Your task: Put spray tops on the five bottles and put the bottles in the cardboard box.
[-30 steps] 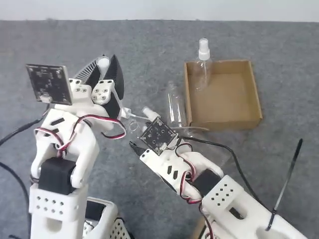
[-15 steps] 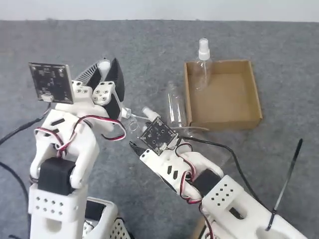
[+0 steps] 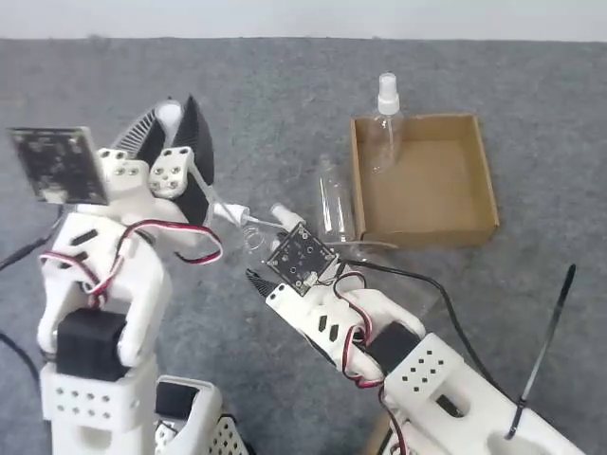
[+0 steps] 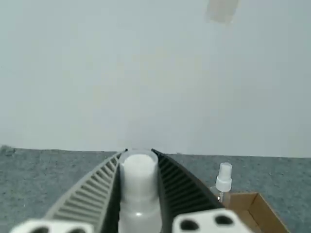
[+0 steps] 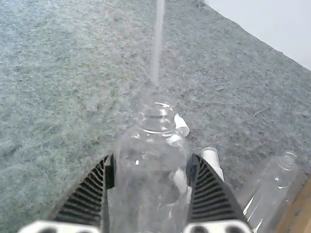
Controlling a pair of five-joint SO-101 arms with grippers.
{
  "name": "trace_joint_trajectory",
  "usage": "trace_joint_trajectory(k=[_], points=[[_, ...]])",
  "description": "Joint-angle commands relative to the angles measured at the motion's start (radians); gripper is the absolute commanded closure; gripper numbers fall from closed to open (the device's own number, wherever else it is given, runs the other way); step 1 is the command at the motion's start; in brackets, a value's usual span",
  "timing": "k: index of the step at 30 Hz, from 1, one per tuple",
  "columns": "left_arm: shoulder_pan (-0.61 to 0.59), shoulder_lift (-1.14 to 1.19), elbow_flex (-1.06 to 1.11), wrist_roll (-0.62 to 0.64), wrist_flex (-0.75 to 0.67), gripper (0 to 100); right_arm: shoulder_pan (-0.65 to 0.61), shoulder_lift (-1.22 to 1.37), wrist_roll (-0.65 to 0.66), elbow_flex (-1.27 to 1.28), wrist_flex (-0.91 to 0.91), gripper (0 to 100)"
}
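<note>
My left gripper (image 3: 172,112) is shut on a white spray top (image 4: 139,182), held up over the mat. Its thin tube (image 3: 220,203) slants down toward the mouth of a clear bottle (image 5: 152,160). My right gripper (image 5: 153,167) is shut on that bottle near the mat's middle; the tube (image 5: 158,43) hangs just above its open neck. A bottle with a spray top (image 3: 385,121) stands in the far left corner of the cardboard box (image 3: 479,180). An uncapped bottle (image 3: 334,197) is just outside the box's left wall. A loose spray top (image 3: 284,215) lies beside it.
Grey carpet covers the table. A black zip tie (image 3: 548,346) and a dark cable (image 3: 446,303) lie by the right arm's base. The box's inside is bare apart from the one bottle.
My left arm has swung to the left and slightly back with the spray top, tilting the tube more. The right arm and its bottle have stayed put.
</note>
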Motion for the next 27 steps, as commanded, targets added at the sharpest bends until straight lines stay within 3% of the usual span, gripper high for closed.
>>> trace_joint_trajectory(k=[1, 9, 19, 27], points=[[0.008, -0.02, 0.031, 0.002, -0.011, 99, 0.002, -0.036, -0.009, -0.006, -0.022, 99.3], [0.117, -0.028, 0.117, 0.002, -0.009, 99, 0.002, -0.036, -0.009, -0.006, -0.022, 99.3], [0.121, -0.063, 0.219, 0.006, 0.091, 99, 0.007, -0.036, -0.009, 0.037, -0.039, 99.3], [0.12, -0.219, 0.363, 0.054, 0.061, 99, 0.008, -0.036, -0.097, 0.091, -0.303, 99.3]])
